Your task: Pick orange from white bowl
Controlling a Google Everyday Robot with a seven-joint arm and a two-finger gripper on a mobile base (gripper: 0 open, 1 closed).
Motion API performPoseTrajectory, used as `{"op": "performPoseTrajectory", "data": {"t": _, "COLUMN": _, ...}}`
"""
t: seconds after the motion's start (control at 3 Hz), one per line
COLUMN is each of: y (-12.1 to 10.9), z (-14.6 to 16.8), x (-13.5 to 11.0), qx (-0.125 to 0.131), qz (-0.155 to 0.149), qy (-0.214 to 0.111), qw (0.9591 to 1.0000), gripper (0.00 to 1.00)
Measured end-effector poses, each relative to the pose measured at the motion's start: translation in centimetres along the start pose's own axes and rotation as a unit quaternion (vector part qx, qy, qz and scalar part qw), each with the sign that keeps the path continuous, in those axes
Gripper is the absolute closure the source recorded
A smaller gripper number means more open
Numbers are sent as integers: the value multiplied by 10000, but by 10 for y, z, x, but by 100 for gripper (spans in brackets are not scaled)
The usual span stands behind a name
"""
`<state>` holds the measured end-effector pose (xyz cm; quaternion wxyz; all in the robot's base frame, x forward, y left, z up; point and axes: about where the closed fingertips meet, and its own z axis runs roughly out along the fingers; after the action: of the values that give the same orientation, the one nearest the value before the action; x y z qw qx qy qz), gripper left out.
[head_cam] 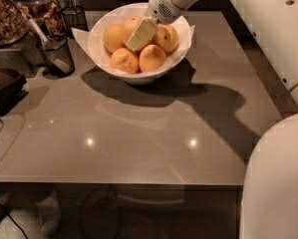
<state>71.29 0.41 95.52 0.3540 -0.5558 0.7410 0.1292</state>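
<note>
Near the far edge of the desk [138, 133] | white bowl [96, 44] is sitting | orange [113, 37] is lying in the bowl's left side | gripper [140, 34] is reaching down among the fruit, just beside it | jaws: cannot tell whether open or closed | mesh cup [56, 56] is standing toward the far-left corner

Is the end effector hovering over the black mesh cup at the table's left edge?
No, the end effector is down inside the white bowl, well apart from the black mesh cup.
</note>
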Motion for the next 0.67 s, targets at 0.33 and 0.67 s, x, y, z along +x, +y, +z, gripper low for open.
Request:
{"op": "performPoseTrajectory", "data": {"t": 0.33, "y": -3, "z": 14, "x": 2, "qx": -204, "qz": 12, "qy": 52, "qw": 9998, "gripper": 29}}
{"op": "performPoseTrajectory", "data": {"t": 0.67, "y": -5, "z": 19, "x": 1, "qx": -253, "qz": 3, "qy": 51, "qw": 9997, "gripper": 27}}
